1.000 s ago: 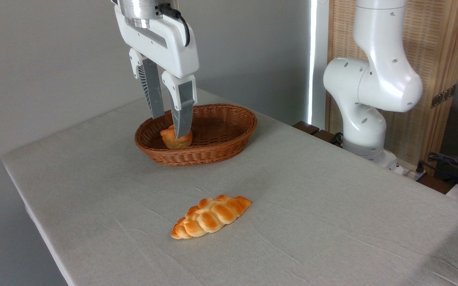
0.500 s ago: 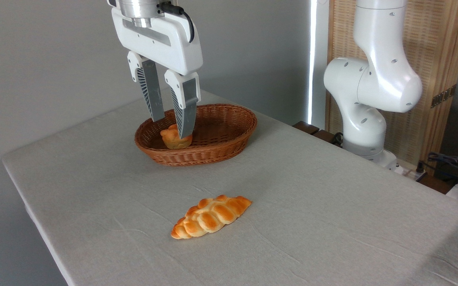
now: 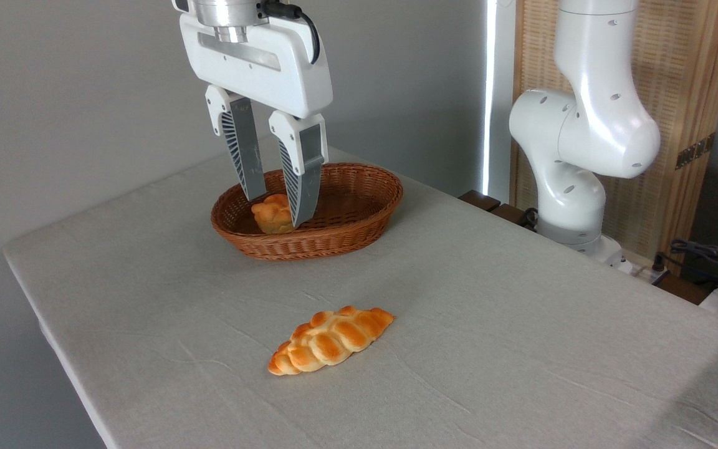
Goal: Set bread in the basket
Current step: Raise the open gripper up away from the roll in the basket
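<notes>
Your pincer [image 3: 279,209] hangs over the left half of the basket [image 3: 359,234], its two ribbed fingers [image 3: 242,149] pointing down and spread apart, with nothing gripped between them. The bread [image 3: 272,214] sits on the basket floor at the left end, close to the near-left wall; you can see it in the gap between the fingers, its glossy orange top facing up. The right finger's tip overlaps the bun's right edge in this view, and whether it touches the bun or only passes in front of it cannot be told. The left fingertip ends above the bun's upper left side. The basket stands on the grey cloth of the table [image 3: 490,349], towards the far left corner. Well apart from it, nearer the camera, the braided loaf [image 3: 330,339] lies flat on the cloth, slanting from lower left to upper right. The white arm base [image 3: 574,187] rises at the table's right side.
</notes>
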Robot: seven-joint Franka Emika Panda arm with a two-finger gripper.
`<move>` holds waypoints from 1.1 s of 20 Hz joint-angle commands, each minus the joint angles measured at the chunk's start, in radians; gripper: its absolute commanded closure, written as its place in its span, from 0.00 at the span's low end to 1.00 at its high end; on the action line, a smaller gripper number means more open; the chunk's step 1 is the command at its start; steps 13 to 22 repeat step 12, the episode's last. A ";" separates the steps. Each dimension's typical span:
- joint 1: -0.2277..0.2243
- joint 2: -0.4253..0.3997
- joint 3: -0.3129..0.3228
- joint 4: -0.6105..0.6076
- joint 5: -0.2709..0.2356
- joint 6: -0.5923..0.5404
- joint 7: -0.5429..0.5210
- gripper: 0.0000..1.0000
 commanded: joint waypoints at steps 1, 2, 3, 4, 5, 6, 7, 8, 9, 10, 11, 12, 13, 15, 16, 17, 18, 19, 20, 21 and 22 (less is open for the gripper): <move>-0.022 0.011 0.018 0.027 0.013 -0.034 0.018 0.00; -0.022 0.011 0.015 0.027 0.013 -0.046 0.020 0.00; -0.022 0.011 0.010 0.027 0.012 -0.055 0.020 0.00; -0.022 0.011 0.007 0.027 0.012 -0.059 0.020 0.00; -0.022 0.011 0.007 0.027 0.009 -0.059 0.020 0.00; -0.022 0.011 0.007 0.027 0.007 -0.059 0.020 0.00; -0.022 0.013 0.007 0.027 0.006 -0.059 0.018 0.00; -0.022 0.011 0.007 0.027 0.007 -0.059 0.017 0.00; -0.022 0.013 0.007 0.027 0.009 -0.059 0.014 0.00; -0.022 0.013 0.007 0.027 0.007 -0.059 0.014 0.00; -0.022 0.013 0.007 0.027 0.009 -0.059 0.014 0.00; -0.022 0.013 0.007 0.027 0.009 -0.059 0.014 0.00; -0.022 0.013 0.007 0.027 0.009 -0.059 0.014 0.00; -0.022 0.013 0.007 0.027 0.009 -0.059 0.014 0.00; -0.022 0.013 0.007 0.027 0.009 -0.059 0.014 0.00; -0.022 0.013 0.007 0.027 0.009 -0.059 0.014 0.00; -0.022 0.013 0.007 0.027 0.009 -0.059 0.014 0.00; -0.022 0.013 0.007 0.027 0.009 -0.059 0.014 0.00; -0.022 0.013 0.007 0.027 0.009 -0.059 0.014 0.00; -0.022 0.013 0.007 0.027 0.009 -0.059 0.014 0.00; -0.022 0.013 0.007 0.027 0.009 -0.059 0.014 0.00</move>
